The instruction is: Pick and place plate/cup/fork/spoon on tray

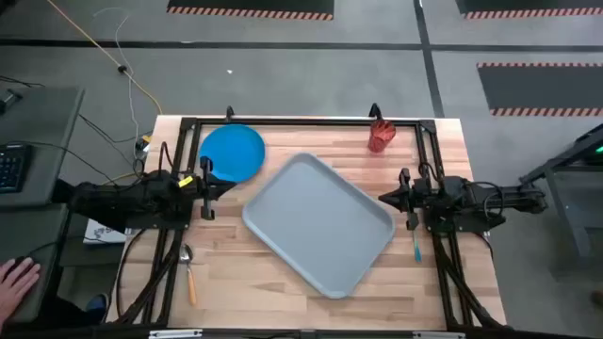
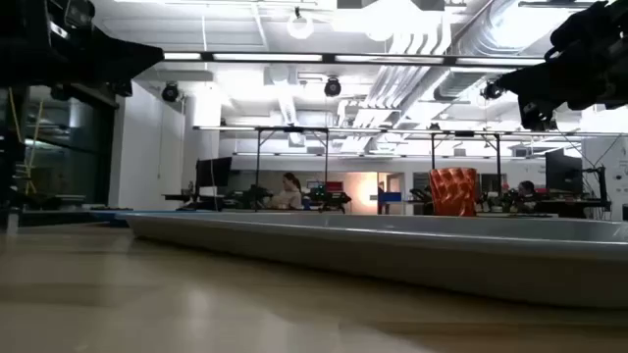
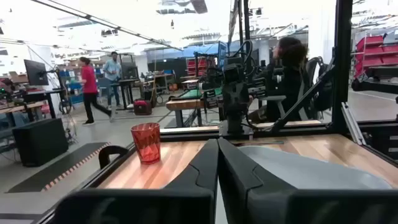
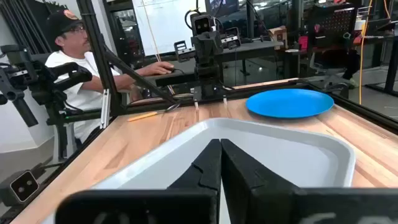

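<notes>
Both grippers, left gripper [image 1: 229,185] and right gripper [image 1: 382,198], are sitting clenched and empty; the plate [image 1: 232,152], at the tray's [image 1: 320,221] ten o'clock, is lying flat on the table.

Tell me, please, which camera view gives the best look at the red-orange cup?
The left wrist view: the cup stands upright on the wooden table, unobstructed, off the tray. The high view shows it small, near the table's far edge. The low view shows only its upper part above the tray's rim. The right wrist view does not show it.
</notes>
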